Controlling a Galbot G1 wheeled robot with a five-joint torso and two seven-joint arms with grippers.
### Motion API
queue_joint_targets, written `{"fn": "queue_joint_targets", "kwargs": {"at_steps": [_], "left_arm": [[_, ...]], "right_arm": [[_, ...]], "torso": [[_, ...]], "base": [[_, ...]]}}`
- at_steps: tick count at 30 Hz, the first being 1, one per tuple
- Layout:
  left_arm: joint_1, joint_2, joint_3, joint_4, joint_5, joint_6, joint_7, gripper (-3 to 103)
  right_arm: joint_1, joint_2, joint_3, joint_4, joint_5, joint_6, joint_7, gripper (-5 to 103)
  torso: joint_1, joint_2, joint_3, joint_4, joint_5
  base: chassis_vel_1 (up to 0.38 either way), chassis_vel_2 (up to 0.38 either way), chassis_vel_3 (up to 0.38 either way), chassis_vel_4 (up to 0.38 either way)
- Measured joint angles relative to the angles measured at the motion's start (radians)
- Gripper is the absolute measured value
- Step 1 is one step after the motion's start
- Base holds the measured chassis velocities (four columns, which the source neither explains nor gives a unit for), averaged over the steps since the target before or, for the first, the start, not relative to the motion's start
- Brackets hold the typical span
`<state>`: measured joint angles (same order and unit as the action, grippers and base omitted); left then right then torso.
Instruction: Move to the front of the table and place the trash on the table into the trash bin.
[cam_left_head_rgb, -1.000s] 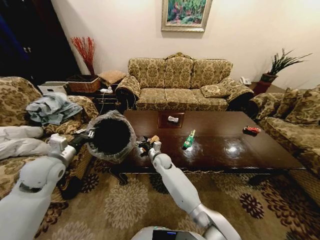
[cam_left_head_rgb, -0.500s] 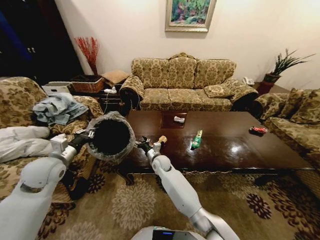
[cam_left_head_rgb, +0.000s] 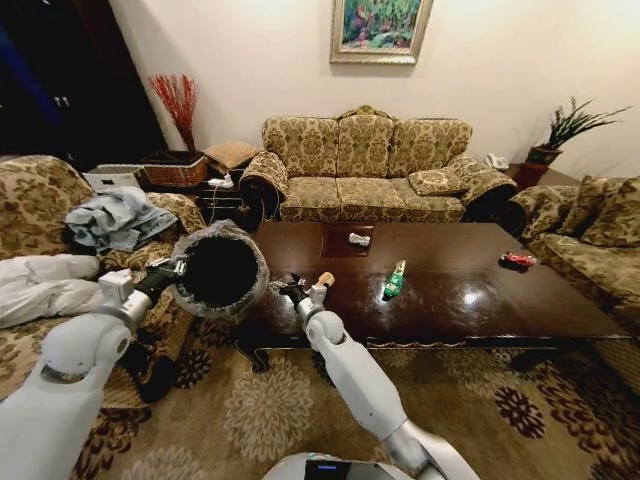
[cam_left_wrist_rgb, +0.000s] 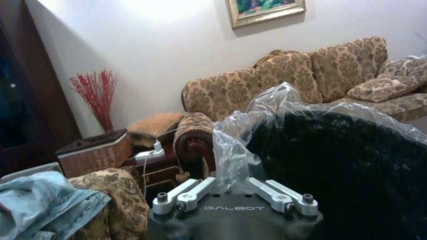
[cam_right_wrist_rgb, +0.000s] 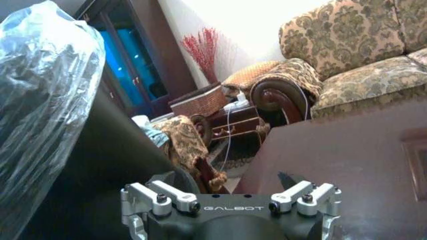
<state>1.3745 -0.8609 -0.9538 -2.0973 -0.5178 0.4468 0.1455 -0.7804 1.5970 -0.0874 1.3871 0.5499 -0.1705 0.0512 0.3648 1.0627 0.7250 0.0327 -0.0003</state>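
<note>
One tan-and-dark bottle piece (cam_left_head_rgb: 322, 281) lies by the open right gripper (cam_left_head_rgb: 308, 290) fingers beside the trash bin (cam_left_head_rgb: 222, 270). The left gripper (cam_left_head_rgb: 168, 270) fingers clamp the bin's rim. Three other bits lie on the table (cam_left_head_rgb: 480, 300): green wrapper (cam_left_head_rgb: 395, 280), white scrap (cam_left_head_rgb: 358, 239), red piece (cam_left_head_rgb: 518, 260).

- Dark glossy coffee table (cam_left_head_rgb: 470, 300) stands on a patterned rug (cam_left_head_rgb: 500, 410) in front of the sofa.
- White crumpled scrap (cam_left_head_rgb: 358, 239) lies on the square inlaid panel (cam_left_head_rgb: 335, 243).
- Green wrapper (cam_left_head_rgb: 395, 279) lies near mid-table, toward the front edge.
- Red piece (cam_left_head_rgb: 518, 260) lies at the table's right end, well apart from the others.
</note>
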Motion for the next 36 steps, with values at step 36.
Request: {"fn": "queue_joint_targets", "kwargs": {"at_steps": [36], "left_arm": [[-0.003, 0.004, 0.017, 0.024, 0.012, -0.005, 0.007, 3]], "right_arm": [[-0.178, -0.025, -0.242, 0.257, 0.025, -0.067, 0.682, 100]], "torso": [[0.0, 0.0, 0.0, -0.0006, 0.0004]], "base": [[-0.132, 0.08, 0.135, -0.08]]}}
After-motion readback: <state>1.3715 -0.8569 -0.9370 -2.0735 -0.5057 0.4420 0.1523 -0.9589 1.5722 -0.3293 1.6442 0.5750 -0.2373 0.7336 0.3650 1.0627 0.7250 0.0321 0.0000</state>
